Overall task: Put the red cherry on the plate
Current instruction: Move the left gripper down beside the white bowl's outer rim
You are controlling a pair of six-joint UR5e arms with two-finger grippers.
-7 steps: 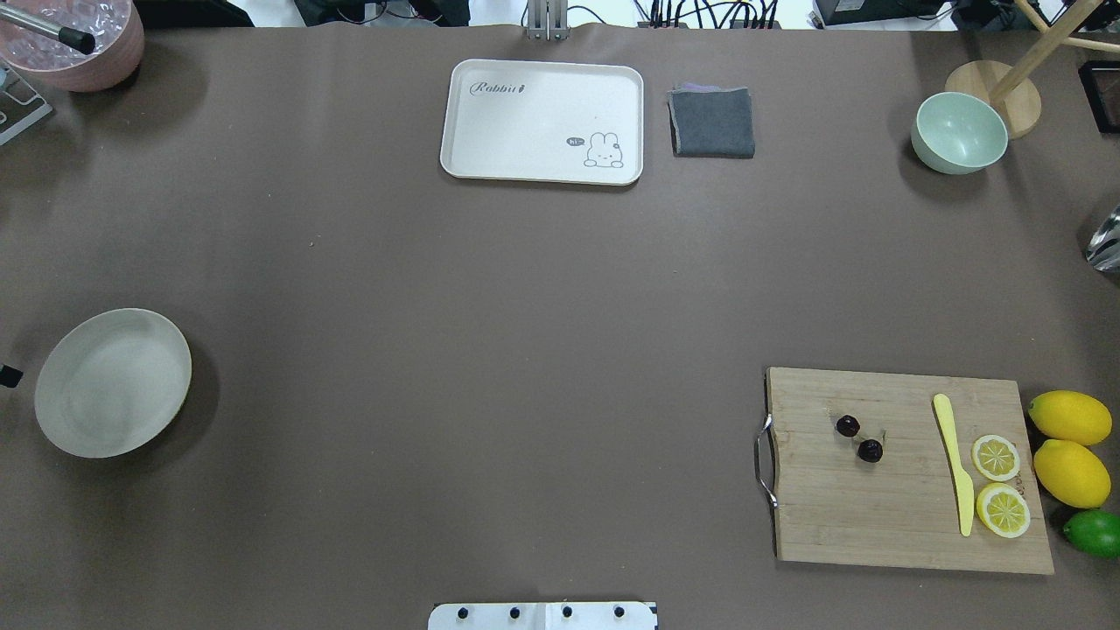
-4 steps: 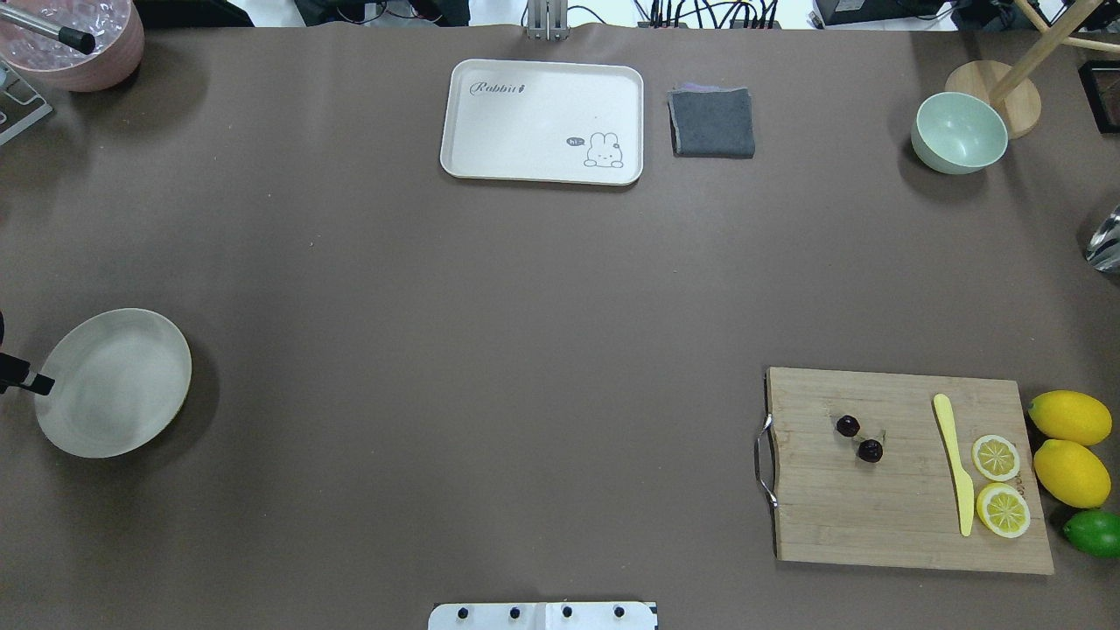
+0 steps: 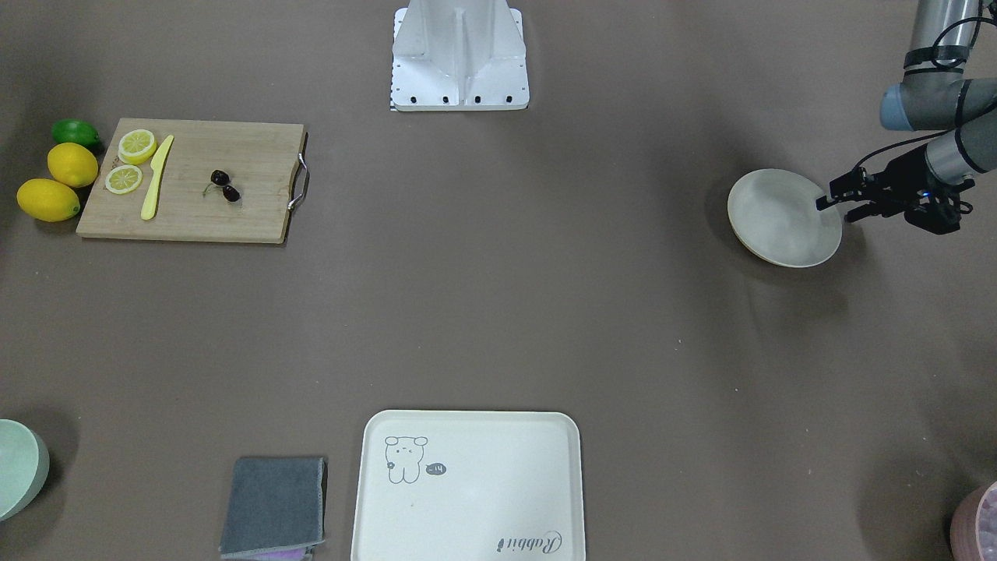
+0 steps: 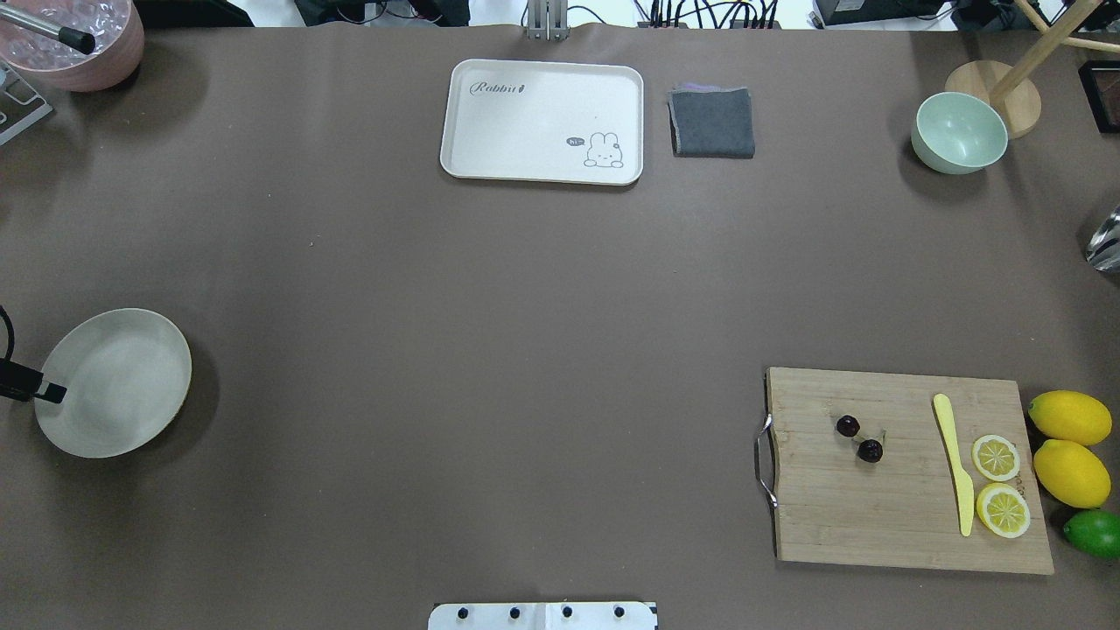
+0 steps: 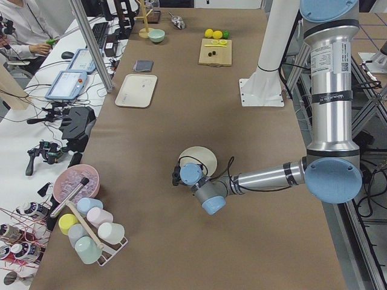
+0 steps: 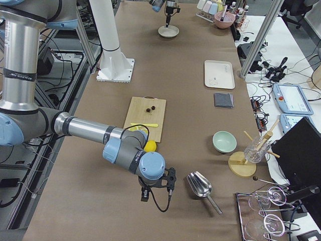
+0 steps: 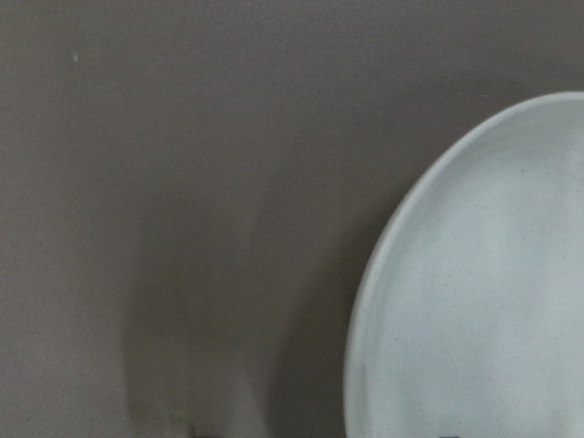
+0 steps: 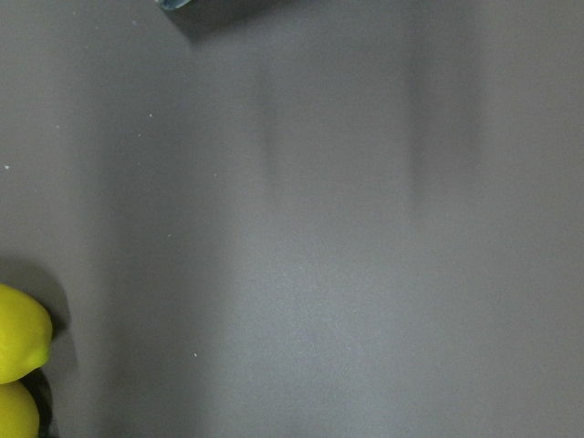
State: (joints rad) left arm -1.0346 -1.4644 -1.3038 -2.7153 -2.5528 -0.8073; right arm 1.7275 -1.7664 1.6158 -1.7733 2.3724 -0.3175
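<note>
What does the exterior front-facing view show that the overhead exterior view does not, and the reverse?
Only the front-facing view shows the grey left arm and the whole left gripper, by the rim of the round cream-white plate. Only the overhead view shows the wooden stand with a round base and a shiny metal object at the view's right edge; of the gripper it shows one black fingertip. Both show the plate, the pair of dark red cherries on the wooden cutting board, and the rectangular cream rabbit tray.
</note>
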